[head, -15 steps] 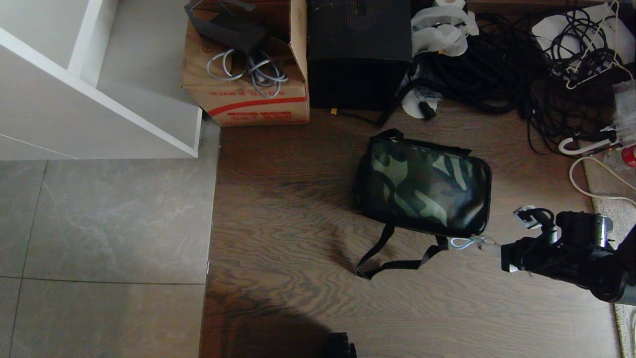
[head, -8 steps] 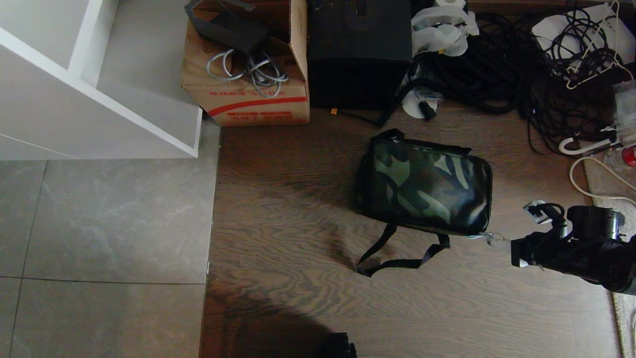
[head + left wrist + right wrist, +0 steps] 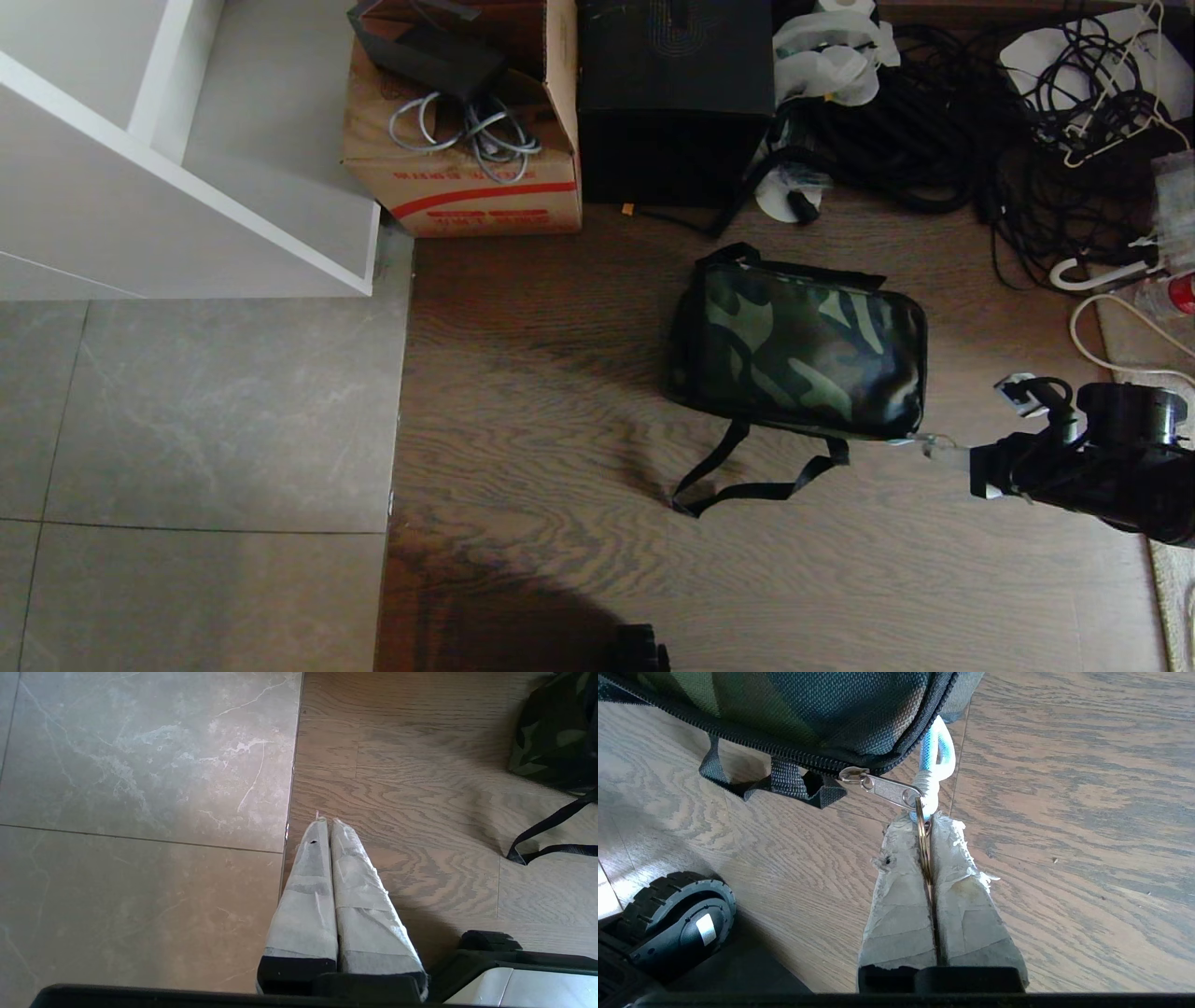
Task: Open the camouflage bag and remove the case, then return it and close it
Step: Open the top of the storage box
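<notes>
Since a second ago, the right gripper has drawn rightward, clamped tight on the metal ring of the zipper pull at the near right corner of the camouflage bag. That bag lies flat on the wood floor, long axis running left to right, strap trailing nearer. Behind stand a cardboard carton, a black box and tangled cables. Closed and empty, the left gripper hangs parked over the floor

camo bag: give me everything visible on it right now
The camouflage bag is a boxy soft bag in green, black and tan with black trim, lying on the wood floor, zipped shut. Its black shoulder strap trails loose on the floor. The right gripper has its jaws shut on the ring of the metal zipper pull at the near right corner.
</notes>
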`<state>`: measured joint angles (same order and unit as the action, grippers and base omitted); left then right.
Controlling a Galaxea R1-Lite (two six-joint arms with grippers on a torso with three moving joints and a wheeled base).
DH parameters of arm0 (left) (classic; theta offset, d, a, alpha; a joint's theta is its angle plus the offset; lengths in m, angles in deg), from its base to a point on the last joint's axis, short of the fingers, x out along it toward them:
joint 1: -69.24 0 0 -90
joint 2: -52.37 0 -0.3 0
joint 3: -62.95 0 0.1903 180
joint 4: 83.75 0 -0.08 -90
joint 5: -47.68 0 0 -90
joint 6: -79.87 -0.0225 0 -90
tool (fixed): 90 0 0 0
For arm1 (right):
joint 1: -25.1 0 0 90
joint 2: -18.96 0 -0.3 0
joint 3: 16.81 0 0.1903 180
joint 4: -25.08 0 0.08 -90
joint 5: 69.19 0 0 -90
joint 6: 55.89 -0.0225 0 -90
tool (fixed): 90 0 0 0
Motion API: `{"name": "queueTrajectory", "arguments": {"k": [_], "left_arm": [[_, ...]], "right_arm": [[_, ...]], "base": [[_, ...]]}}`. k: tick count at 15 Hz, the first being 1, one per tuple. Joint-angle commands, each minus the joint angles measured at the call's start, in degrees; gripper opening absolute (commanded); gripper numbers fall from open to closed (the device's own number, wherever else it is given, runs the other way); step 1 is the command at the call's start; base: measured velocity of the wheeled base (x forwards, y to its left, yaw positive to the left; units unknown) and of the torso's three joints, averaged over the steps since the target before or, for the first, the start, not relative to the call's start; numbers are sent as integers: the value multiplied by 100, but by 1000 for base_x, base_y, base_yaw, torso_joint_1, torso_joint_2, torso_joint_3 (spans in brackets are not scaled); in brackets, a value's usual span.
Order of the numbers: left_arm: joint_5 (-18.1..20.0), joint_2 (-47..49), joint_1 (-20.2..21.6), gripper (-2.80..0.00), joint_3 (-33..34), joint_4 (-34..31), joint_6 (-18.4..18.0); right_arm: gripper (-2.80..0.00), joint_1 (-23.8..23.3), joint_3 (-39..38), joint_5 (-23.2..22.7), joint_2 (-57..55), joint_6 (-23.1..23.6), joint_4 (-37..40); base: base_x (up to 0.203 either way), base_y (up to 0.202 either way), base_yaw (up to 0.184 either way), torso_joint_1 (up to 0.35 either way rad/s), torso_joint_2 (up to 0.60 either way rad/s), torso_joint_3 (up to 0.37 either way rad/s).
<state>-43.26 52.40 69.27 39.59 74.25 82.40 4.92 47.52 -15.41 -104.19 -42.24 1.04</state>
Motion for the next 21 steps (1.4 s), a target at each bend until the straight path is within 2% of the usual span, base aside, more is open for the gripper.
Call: {"name": "queueTrajectory", "arguments": {"k": [1, 3, 4, 8, 13, 16, 21], "left_arm": [[-3, -2, 6, -280, 58, 2, 3], [-3, -2, -2, -280, 53, 4, 3], [-3, -2, 6, -280, 62, -4, 3], [-3, -2, 0, -280, 53, 0, 3], [-3, -2, 6, -280, 53, 4, 3], [-3, -2, 2, -280, 59, 4, 3], [-3, -2, 2, -280, 59, 3, 3]], "right_arm": [[-280, 4, -35, -26, 19, 35, -49], [-280, -4, -78, -9, 27, 96, -1], [0, 3, -158, -22, 47, 134, -17], [0, 9, -570, -30, 107, 281, 14], [0, 23, -625, -205, 44, 448, 44], [0, 98, -566, -407, -422, 465, -437], [0, 291, -116, -414, -1152, 469, -1194]], "base": [[0, 0, 0, 0, 0, 0], [0, 0, 0, 0, 0, 0], [0, 0, 0, 0, 0, 0], [0, 0, 0, 0, 0, 0], [0, 0, 0, 0, 0, 0], [0, 0, 0, 0, 0, 0], [0, 0, 0, 0, 0, 0]]}}
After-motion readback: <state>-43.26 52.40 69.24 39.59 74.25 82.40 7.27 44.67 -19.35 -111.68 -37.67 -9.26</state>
